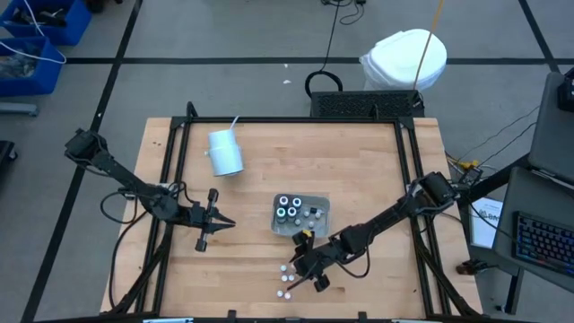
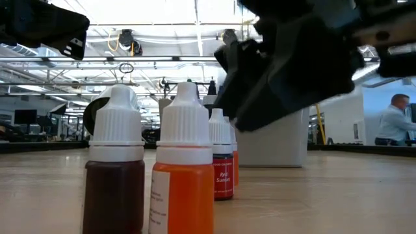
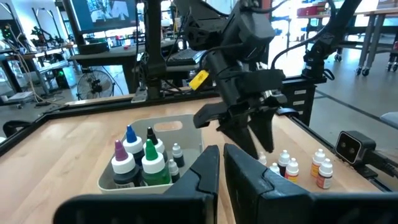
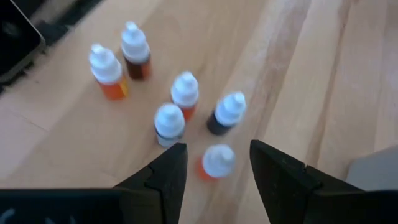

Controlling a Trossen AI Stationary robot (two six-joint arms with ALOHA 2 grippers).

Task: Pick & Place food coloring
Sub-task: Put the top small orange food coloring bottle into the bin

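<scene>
Food coloring bottles stand as a small loose cluster on the bench, in the lower middle of the high view, just below the grey tray. In the right wrist view we count six white-capped ones, upright and close together; some bodies are orange or red, others dark. More of the set sits inside the tray: larger bottles with blue, green and purple tips in the left wrist view, with a few tiny ones beside them.

We see the right pincer low over the loose cluster, its fingers spread apart with nothing between them; one tiny bottle lies under the gap. In the low view this pincer fills the upper right, hanging behind the nearest bottles.

We find the left pincer at the left of the bench's middle, clenched on nothing, well apart from the tray. A white cup with a straw lies in the upper left part of the bench.
</scene>
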